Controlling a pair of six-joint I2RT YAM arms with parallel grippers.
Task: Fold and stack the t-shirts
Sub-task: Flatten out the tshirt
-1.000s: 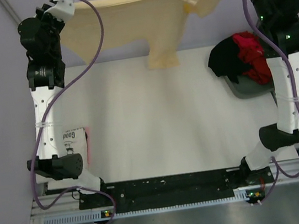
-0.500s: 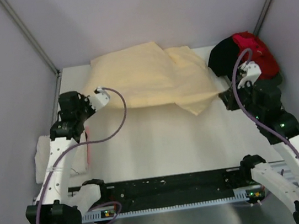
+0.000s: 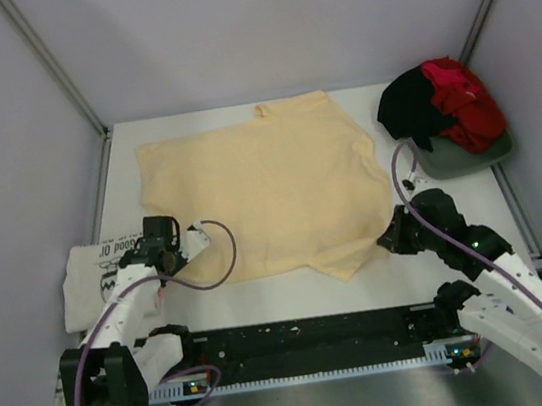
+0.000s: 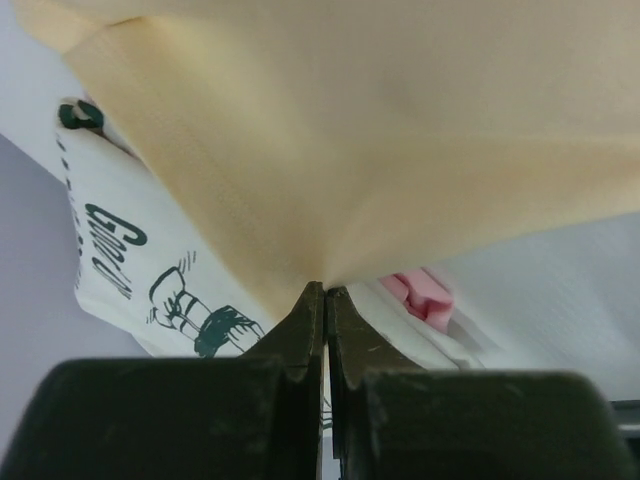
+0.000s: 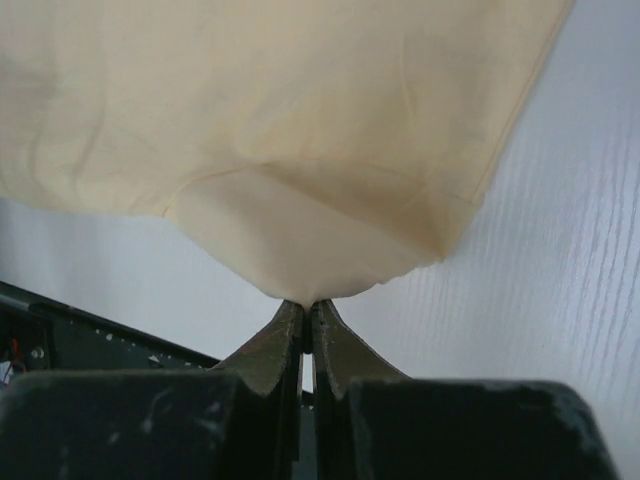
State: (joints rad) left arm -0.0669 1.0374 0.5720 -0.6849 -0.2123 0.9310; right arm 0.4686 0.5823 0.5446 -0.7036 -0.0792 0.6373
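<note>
Left claw point(image 4: 323, 290) and right claw point(image 5: 305, 305) of mine clamp the yellow t-shirt point(image 3: 259, 189), flat in the middle, unfolded. White printed t-shirt point(image 3: 90, 279) looks folded near left; black t-shirt point(image 3: 407, 108), red t-shirt point(image 3: 465, 107) wait far right.

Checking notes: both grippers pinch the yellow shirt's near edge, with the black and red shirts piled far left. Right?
No: the top view shows the black shirt and red shirt piled far right. The left gripper and right gripper pinch the near edge of the yellow shirt.
</note>
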